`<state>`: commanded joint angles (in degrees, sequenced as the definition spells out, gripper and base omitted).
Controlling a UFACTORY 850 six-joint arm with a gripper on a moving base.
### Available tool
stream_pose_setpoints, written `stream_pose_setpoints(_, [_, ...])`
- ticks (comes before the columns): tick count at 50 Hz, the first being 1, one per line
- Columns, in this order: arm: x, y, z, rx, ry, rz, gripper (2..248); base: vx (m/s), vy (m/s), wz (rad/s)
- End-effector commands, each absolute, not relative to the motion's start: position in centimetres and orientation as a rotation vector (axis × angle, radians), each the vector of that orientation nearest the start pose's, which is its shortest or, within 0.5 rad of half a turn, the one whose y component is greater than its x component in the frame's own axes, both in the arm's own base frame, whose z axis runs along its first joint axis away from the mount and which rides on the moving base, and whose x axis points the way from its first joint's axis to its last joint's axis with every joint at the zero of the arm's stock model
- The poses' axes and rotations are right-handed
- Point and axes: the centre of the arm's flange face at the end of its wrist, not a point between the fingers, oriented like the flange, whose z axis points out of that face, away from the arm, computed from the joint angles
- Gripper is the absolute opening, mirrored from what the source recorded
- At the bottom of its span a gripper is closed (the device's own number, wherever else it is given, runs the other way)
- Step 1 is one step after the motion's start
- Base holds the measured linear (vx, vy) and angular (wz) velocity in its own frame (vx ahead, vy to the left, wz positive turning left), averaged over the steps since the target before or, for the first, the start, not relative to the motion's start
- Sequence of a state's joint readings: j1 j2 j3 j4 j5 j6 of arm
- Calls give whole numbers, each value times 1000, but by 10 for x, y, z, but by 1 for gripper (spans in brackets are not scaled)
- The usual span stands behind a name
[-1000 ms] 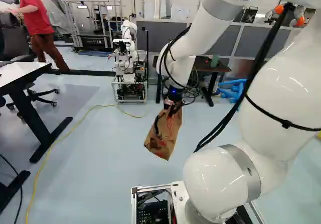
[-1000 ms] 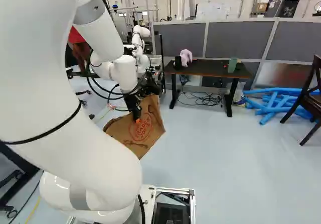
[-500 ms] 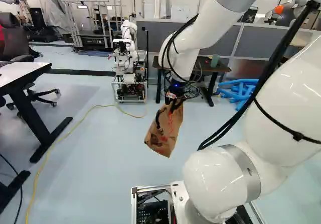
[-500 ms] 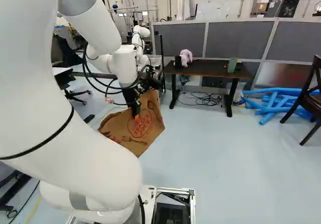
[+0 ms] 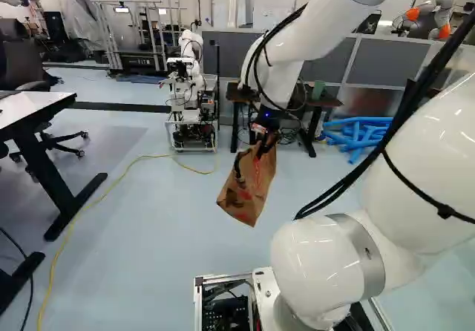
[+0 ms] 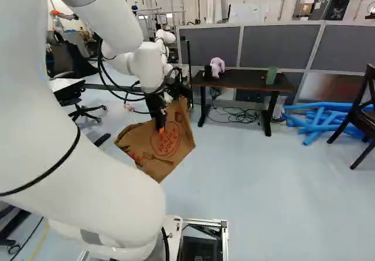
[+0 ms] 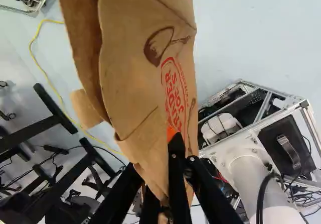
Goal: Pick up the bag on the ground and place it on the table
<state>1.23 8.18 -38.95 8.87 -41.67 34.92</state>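
One paper bag (image 6: 173, 147), slightly higher, in the grip of one tool (image 6: 160, 126).

We see a brown bag (image 6: 146, 150) with round red print, left of centre in the right base view, and blue tubes (image 6: 319, 118) at its right; yellow cable (image 5: 156, 156) crosses the left base view's left half.

- It was bright all around.
- The pale floor (image 6: 281, 185) had soft, shiny patches.
- Little white shines sat on the white arm (image 5: 326, 268).
- Under the dark table (image 6: 252, 81) looked dimmer.
- Soft gray shade lay by the white desk (image 5: 30, 112).
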Motion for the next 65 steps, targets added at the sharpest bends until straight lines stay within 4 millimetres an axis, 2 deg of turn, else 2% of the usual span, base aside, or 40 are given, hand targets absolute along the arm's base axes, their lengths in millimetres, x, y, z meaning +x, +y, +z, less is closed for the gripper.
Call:
stream_pose_setpoints(35, [393,12,534,-2843,1012,-62,21,0,0,0])
stream_pose_setpoints(65, [407,9,580,-2894,969,-76,21,0,0,0])
